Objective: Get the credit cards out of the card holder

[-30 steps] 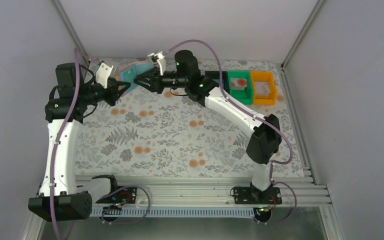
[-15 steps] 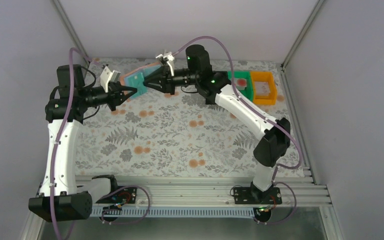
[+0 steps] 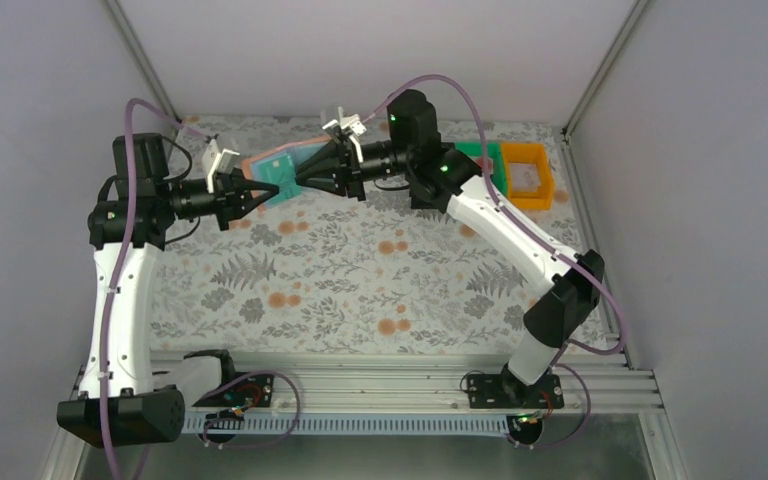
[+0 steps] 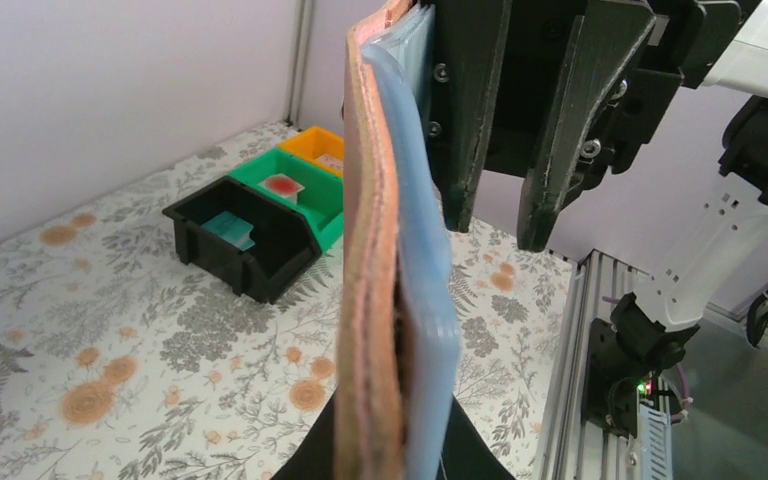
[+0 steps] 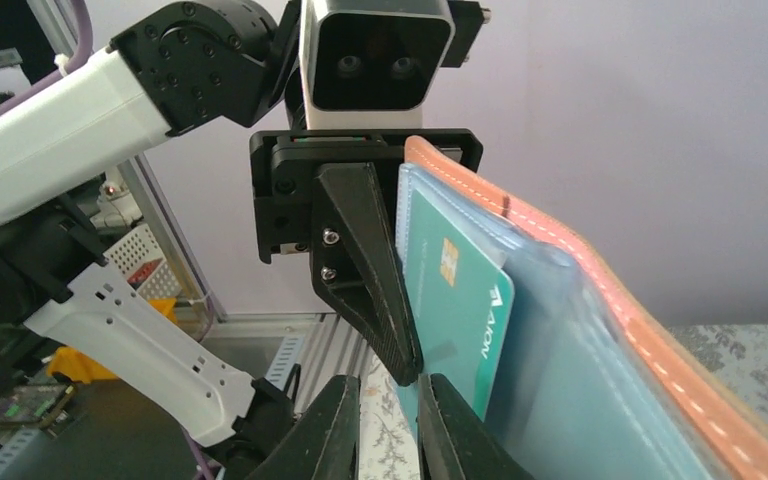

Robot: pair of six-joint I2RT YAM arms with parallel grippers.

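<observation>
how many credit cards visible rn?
4: teal card in black bin, red-marked card in green bin, pale card in orange bin, slotted teal card in card holder. Holder may hide more.

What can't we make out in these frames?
- Right wrist: whether the right gripper pinches the teal card; its own fingers cover the card's lower corner.
- Left wrist: card holder is edge-on, so its pockets are hidden.
- Top external: black bin hidden behind the right arm; holder's contents too small.

A robot lab cell — plain grey panel walls (image 3: 720, 150), aluminium rail (image 3: 380, 385), floral cloth (image 3: 360, 280) over the table.
</observation>
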